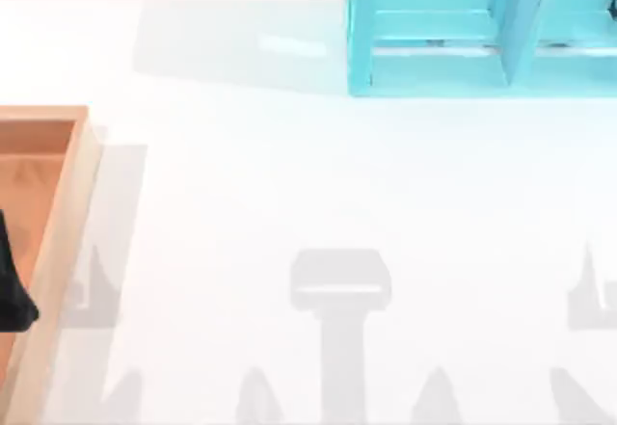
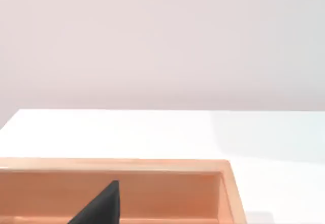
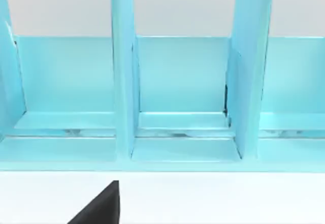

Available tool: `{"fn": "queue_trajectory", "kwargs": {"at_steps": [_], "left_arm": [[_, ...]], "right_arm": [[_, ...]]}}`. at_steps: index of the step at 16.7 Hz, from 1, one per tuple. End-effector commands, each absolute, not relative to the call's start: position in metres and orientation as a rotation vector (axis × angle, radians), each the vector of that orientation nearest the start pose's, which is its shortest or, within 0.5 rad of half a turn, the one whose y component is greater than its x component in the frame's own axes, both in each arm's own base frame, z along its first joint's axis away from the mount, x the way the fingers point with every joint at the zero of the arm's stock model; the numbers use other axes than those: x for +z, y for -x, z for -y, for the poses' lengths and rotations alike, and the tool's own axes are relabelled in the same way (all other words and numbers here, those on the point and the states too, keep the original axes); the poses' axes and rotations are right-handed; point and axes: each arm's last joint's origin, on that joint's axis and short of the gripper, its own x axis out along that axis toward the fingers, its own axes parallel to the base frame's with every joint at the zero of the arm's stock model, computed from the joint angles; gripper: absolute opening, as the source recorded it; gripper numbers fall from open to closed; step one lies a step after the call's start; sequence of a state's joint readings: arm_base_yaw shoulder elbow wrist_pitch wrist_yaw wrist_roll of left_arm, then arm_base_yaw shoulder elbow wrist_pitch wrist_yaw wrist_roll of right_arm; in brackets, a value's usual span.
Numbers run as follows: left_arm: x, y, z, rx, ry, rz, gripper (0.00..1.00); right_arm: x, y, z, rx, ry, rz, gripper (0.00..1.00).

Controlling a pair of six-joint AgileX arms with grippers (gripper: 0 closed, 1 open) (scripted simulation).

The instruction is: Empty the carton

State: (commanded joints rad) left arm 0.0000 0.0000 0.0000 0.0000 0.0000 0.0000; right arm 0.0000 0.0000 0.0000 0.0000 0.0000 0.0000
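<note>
Fingers on both my arms: whether spread or closed, I cannot tell. White counter, turquoise shelf at back. Carton at left edge; stiff, probably bulky, best gripped by a thick wall.

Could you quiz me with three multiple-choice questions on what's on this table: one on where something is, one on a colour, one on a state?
1. Where is the carton in the top view?
A. left edge
B. centre
C. far right

2. What colour is the shelf unit?
A. red
B. turquoise
C. black

3. How does the carton's top stand?
A. lidded
B. taped over
C. open

Answers:
1 A: its tan wall and orange-brown floor sit at the table's left edge.
2 B: the right wrist view faces its turquoise compartments.
3 C: the left wrist view looks straight onto its inner wall.
</note>
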Motion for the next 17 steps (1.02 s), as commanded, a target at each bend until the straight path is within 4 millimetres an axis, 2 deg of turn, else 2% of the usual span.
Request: {"fn": "queue_trajectory", "kwargs": {"at_steps": [3, 5, 10, 14, 17], "left_arm": [[0.162, -0.106, 0.001, 0.006, -0.004, -0.011, 1.00], [0.170, -0.106, -0.002, 0.029, -0.021, -0.064, 1.00], [0.213, -0.119, -0.014, 0.108, -0.088, -0.382, 1.00], [0.244, -0.155, -0.034, 0.134, -0.119, -0.775, 1.00], [0.253, -0.194, -0.057, 0.114, -0.108, -1.075, 1.00]], "right_arm": [[0.160, -0.106, 0.001, 0.000, 0.000, 0.000, 1.00], [0.160, -0.106, 0.001, 0.000, 0.000, 0.000, 1.00], [0.160, -0.106, 0.001, 0.000, 0.000, 0.000, 1.00], [0.160, -0.106, 0.001, 0.000, 0.000, 0.000, 1.00], [0.160, -0.106, 0.001, 0.000, 0.000, 0.000, 1.00]]}}
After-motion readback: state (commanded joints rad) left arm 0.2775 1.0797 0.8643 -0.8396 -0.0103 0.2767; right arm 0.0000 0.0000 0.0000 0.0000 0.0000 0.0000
